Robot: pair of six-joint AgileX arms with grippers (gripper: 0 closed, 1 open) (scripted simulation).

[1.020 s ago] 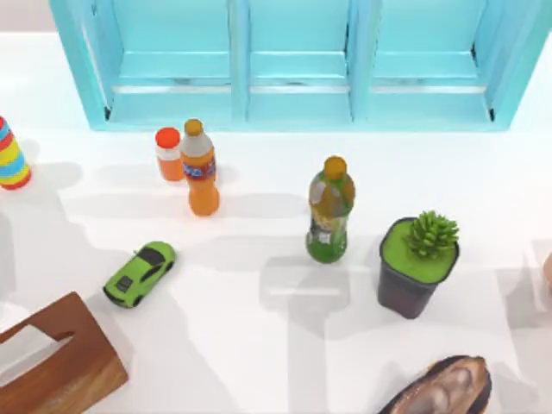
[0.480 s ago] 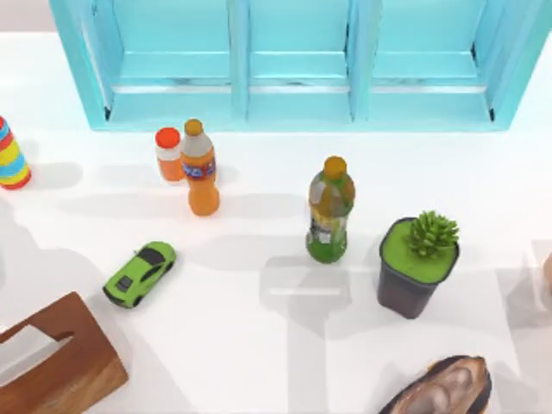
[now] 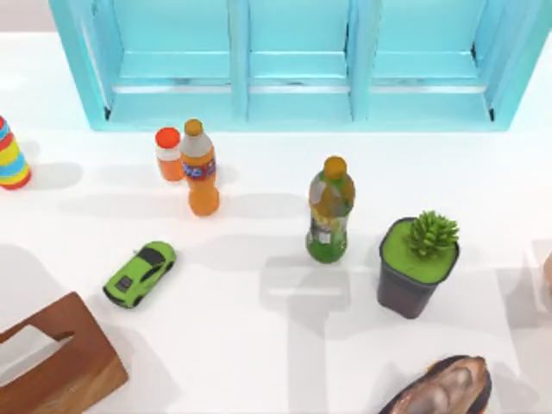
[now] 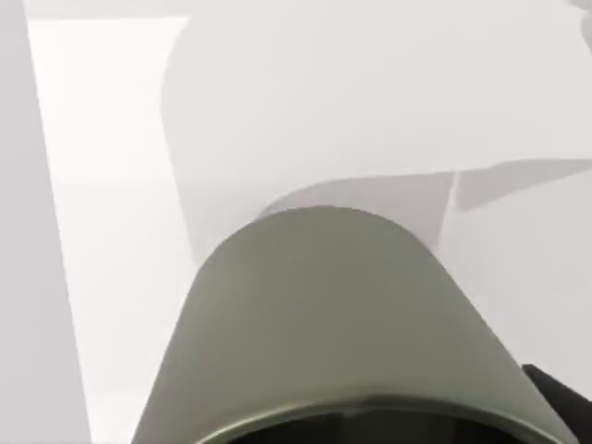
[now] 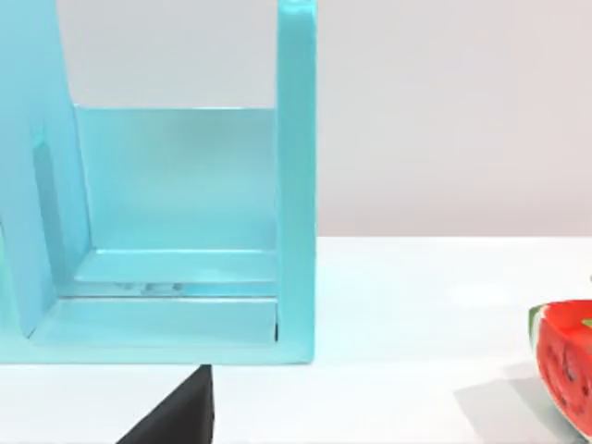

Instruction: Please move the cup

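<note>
The cup (image 4: 333, 314) is plain matte grey-green, and in the left wrist view it sits very close, its dark mouth toward the camera and its body pointing away over the white table. My left gripper is shut on the cup, with a dark fingertip (image 4: 566, 400) against the rim. A dark part of my right gripper (image 5: 171, 416) shows in the right wrist view, in front of the blue shelf (image 5: 185, 240).
The blue shelf (image 3: 297, 65) spans the back of the table. Before it stand a small orange bottle (image 3: 169, 153), a taller orange bottle (image 3: 200, 168), a green bottle (image 3: 329, 210) and a plant pot (image 3: 416, 266). Also: green toy car (image 3: 140, 272), rainbow-striped object (image 3: 10, 157), wooden box (image 3: 53, 362), watermelon slice (image 5: 562, 356).
The arm shadows on the left side of the table have shifted and drawn back toward the left edge. Nothing on the table in the top view has moved.
</note>
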